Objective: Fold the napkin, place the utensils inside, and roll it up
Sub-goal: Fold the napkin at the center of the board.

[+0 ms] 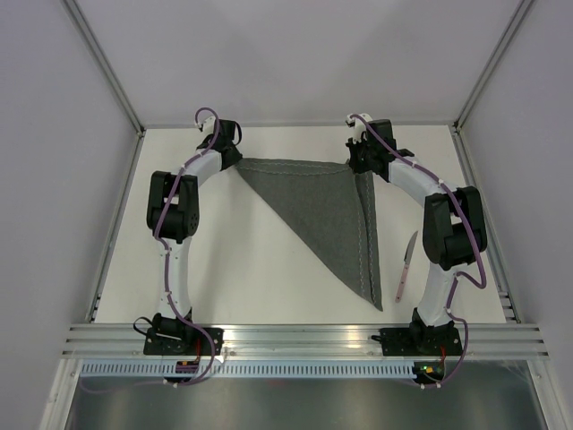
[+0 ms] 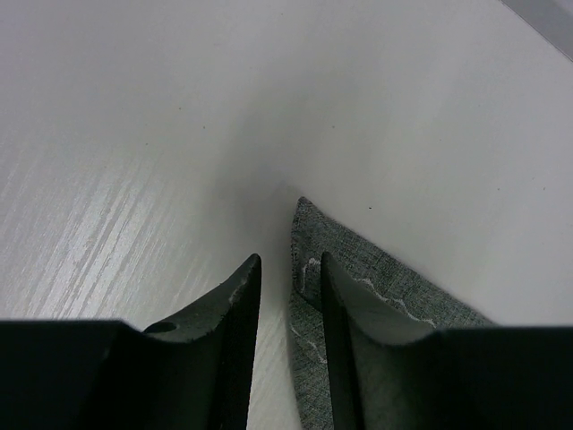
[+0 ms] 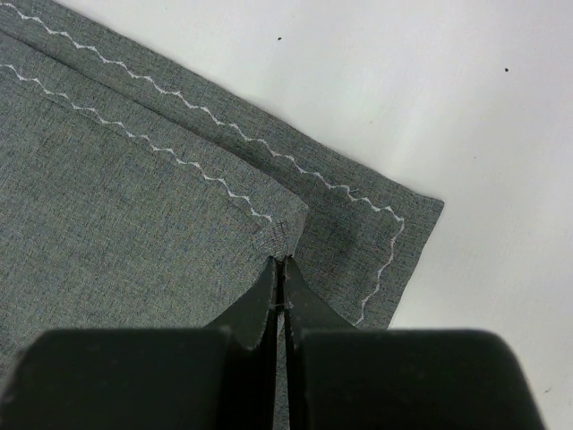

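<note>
The napkin [image 1: 313,210] lies on the white worktop [image 1: 251,278] between the two arms, a dark grey cloth folded into a triangle. Its long straight edge runs across the far side and its point reaches toward the near edge, on the right. A narrow band of a second layer runs down its right side, and pale zigzag stitching follows the edges. The right hand [image 3: 280,262] sits at the far right corner of the cloth. Its fingers are clenched together on the corner of the upper layer, which puckers at their tips, while the lower layer's corner lies flat just beyond. The left hand [image 2: 286,260] is at the far left corner with its fingers apart and bare worktop showing in the gap. The pointed tip of the cloth lies flat just ahead of the right-hand finger [image 2: 345,313], which sits over the fabric. A slim silvery utensil [image 1: 407,262] lies on the worktop to the right of the napkin, apart from it and close beside the right arm.
</note>
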### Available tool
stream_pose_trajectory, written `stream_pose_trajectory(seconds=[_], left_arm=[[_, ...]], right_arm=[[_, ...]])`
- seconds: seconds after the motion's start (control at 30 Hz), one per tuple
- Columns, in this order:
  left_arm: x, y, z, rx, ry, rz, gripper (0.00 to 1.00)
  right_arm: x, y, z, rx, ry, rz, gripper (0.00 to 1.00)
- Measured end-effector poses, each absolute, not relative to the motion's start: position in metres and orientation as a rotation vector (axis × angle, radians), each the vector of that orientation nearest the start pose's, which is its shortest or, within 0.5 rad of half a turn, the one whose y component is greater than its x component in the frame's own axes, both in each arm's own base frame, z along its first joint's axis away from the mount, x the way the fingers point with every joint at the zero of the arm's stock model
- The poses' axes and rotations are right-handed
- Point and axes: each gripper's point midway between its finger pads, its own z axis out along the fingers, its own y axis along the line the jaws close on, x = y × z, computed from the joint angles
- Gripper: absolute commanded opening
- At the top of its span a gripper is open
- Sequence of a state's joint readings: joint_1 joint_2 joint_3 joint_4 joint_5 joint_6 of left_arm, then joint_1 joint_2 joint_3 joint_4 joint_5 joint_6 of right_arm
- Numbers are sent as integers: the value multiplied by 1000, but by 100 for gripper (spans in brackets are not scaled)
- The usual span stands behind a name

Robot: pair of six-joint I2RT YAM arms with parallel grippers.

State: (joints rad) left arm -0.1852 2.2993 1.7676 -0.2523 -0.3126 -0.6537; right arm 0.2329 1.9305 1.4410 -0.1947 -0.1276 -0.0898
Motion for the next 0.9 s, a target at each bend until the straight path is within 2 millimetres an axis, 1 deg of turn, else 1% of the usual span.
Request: stream_pose_trajectory(seconds=[0.23, 0.3, 0.37, 0.4, 0.47, 0.63, 0.9], left_arm=[[586, -79, 39, -670, 2216, -53, 24], [587, -80, 40, -667, 2217, -55, 17], [588, -80, 41, -663, 2220, -54, 13], [588, -80, 41, -662, 2222, -54, 10], [587, -79, 40, -662, 2227, -50, 7], [584, -74, 37, -667, 2252, -52, 4], [577, -56, 33, -690, 2294, -35, 3]], right_arm=[[505, 140, 109, -433, 2217, 230, 1], [505, 141, 109, -429, 2217, 234, 1], [504, 141, 108, -428, 2219, 237, 0], [503, 141, 107, -429, 2222, 240, 0], [501, 142, 105, -432, 2228, 246, 0], [495, 145, 99, -434, 2244, 277, 0], [489, 155, 98, -444, 2251, 324, 0]])
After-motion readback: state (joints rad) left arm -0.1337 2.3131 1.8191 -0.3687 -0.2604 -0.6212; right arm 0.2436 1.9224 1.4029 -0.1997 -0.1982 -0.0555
